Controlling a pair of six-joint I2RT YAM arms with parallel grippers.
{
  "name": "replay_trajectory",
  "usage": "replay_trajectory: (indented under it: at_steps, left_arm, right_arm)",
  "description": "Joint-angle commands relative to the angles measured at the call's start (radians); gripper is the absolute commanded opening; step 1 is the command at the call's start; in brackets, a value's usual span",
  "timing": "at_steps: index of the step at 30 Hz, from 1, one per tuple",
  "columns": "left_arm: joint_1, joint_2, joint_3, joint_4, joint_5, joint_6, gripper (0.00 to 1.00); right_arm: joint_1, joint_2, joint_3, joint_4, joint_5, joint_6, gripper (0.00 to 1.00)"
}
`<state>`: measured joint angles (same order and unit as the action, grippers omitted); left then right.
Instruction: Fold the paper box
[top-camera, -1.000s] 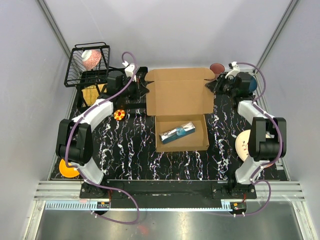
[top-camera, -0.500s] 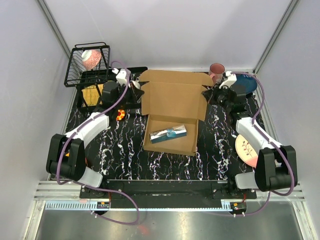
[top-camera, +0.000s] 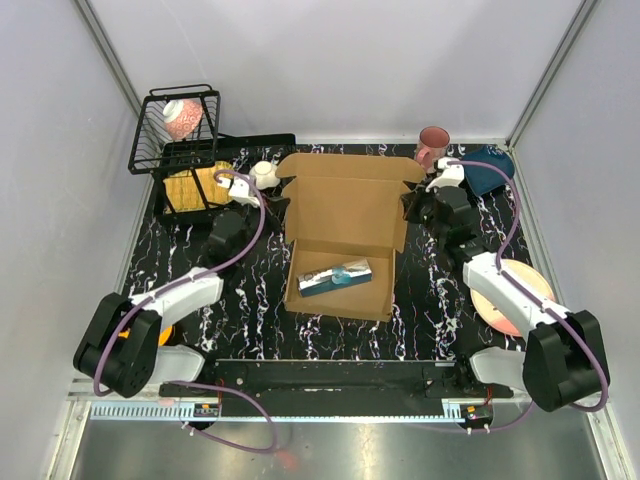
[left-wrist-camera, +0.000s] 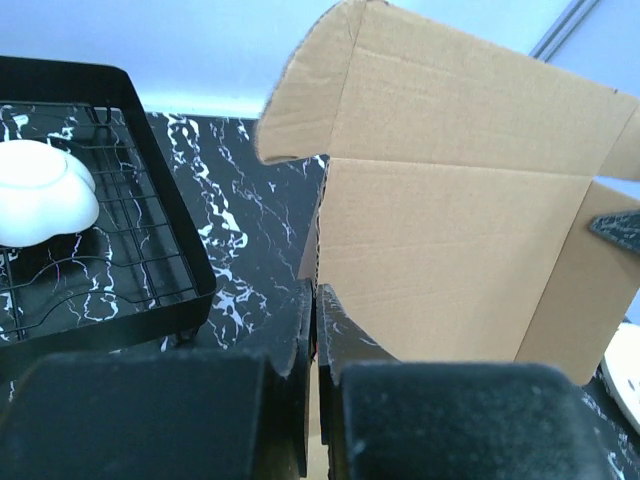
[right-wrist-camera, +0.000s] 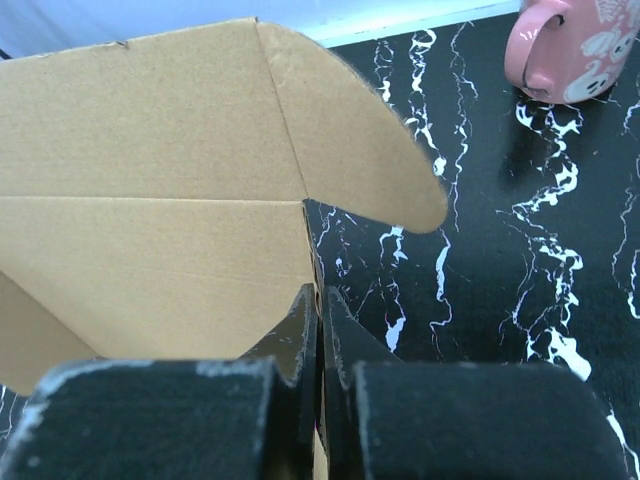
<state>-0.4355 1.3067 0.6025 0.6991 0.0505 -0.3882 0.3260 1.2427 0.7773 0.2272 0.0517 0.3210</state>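
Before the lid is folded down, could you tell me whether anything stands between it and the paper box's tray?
Only a silver-blue packet lies flat inside the tray of the paper box; nothing else visible blocks the lid's path.

Brown paper box lies open, its lid raised at the back.

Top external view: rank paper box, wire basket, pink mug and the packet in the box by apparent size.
1. paper box, clearly largest
2. wire basket
3. packet
4. pink mug, only a little smaller than the packet
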Motion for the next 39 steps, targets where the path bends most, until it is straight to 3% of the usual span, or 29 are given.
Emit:
replay_trajectory:
  at_steps: [1, 12, 22, 39]
  left_arm:
    - [-0.064, -0.049, -0.09, 0.249, -0.112, -0.084, 0.0]
    - [-0.19, -0.093, -0.256, 0.465, -0.32, -0.112, 0.0]
    - [-0.31, -0.169, -0.351, 0.557, -0.452, -0.126, 0.0]
    - [-0.598, -0.118, -0.418, 0.712, -0.664, -0.106, 0.0]
  right_arm:
    - [0.08, -0.037, 0.003, -0.032, 0.164, 0.073, 0.0]
    - [0.249, -0.063, -0.03, -0.031, 0.454, 0.174, 0.0]
    - [0.383, -0.143, -0.19, 0.043, 0.654, 0.211, 0.0]
    - [0.481, -0.212, -0.332, 0.035, 0.766, 0.312, 0.0]
